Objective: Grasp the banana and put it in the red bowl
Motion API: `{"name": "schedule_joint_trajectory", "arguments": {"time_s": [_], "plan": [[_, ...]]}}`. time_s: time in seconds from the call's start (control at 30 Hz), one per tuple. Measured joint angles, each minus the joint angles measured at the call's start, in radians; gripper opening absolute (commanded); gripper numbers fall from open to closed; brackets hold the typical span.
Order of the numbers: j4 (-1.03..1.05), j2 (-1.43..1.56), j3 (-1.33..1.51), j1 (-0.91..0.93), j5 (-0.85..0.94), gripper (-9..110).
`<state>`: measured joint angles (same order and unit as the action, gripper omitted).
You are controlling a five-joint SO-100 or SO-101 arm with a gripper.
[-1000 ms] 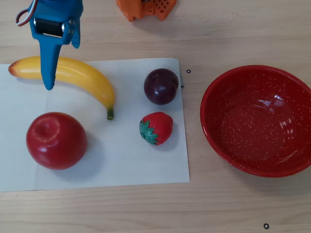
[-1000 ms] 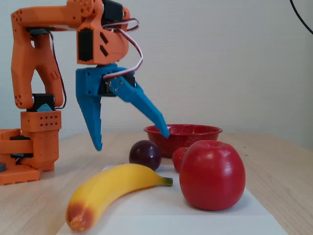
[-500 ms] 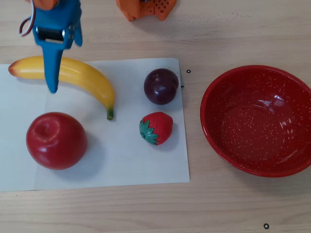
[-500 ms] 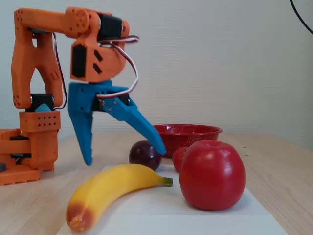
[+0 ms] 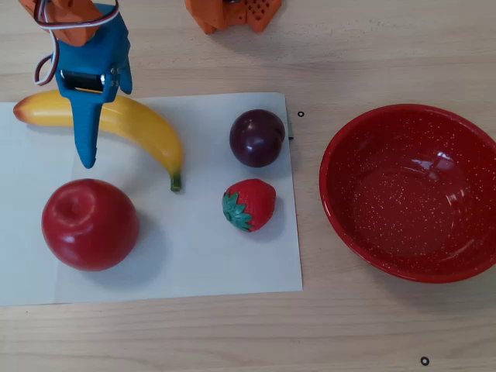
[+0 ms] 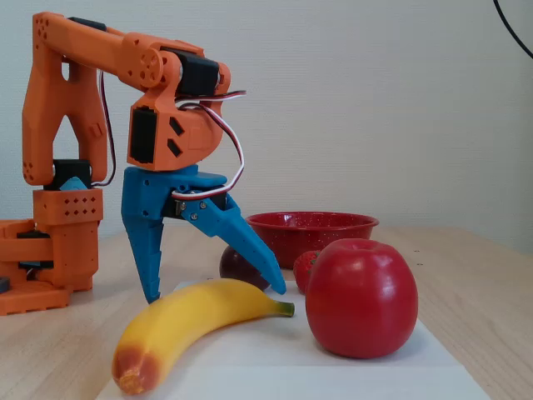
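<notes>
The yellow banana (image 5: pixel 147 132) lies on a white sheet at the upper left in the overhead view, with its reddish tip to the left and its stem toward the middle. In the fixed view the banana (image 6: pixel 191 321) lies in front. My blue gripper (image 5: pixel 97 124) is open and straddles the banana, one finger on each side; the fixed view shows the gripper (image 6: pixel 212 292) spread wide with its tips low. It holds nothing. The red speckled bowl (image 5: pixel 329 178) stands empty at the right, off the sheet; in the fixed view the bowl (image 6: pixel 310 233) is at the back.
On the white sheet (image 5: pixel 194 256) also sit a red apple (image 5: pixel 90 225) just below the banana, a dark plum (image 5: pixel 257 138) and a strawberry (image 5: pixel 249 205). The orange arm base (image 5: pixel 232 14) is at the top edge. The apple (image 6: pixel 360 297) is close to the gripper's lower finger.
</notes>
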<state>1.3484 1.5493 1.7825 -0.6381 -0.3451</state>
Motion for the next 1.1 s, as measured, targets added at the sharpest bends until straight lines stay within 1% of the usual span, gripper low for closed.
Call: {"name": "schedule_joint_trajectory", "arguments": {"time_s": [0.47,0.73,0.9,1.1], "plan": [[-0.123,-0.046,0.072,0.000,0.000,61],[-0.158,-0.086,0.072,0.002,0.002,57],[-0.164,-0.086,0.072,0.002,0.002,45],[-0.196,-0.084,0.071,0.002,-0.006,21]]}}
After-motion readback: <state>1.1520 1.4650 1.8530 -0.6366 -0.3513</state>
